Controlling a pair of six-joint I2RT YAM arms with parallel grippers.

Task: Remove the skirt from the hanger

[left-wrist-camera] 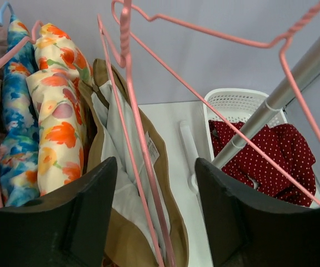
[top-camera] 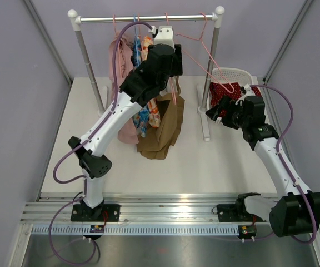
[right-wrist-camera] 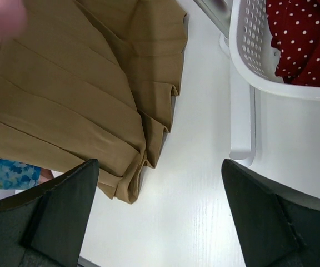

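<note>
Centring the thin pink wire hanger (left-wrist-camera: 144, 164) between the fingers looks key before closing: the left gripper (left-wrist-camera: 154, 219) stands part open around it, gripping nothing; the tan pleated fabric skirt (top-camera: 163, 130) hangs from it on the silver metal rail (top-camera: 149, 19); the right gripper (right-wrist-camera: 160, 222) hovers wide open, empty

From my seat, the rail (top-camera: 149, 18) spans the far end of the table (top-camera: 215, 167). Garments (top-camera: 118, 55) hang from its left half, and the skirt (top-camera: 163, 130) hangs at the right of that bunch, its hem down on the table. My left gripper (left-wrist-camera: 155, 183) sits up by the rail with the hanger (left-wrist-camera: 143, 167) wire between its fingers. The basket (top-camera: 235, 71) stands far right, just beside the rail's right post, with a garment (top-camera: 226, 92) in it. My right gripper (right-wrist-camera: 160, 172) hangs over the table between skirt and basket.
</note>
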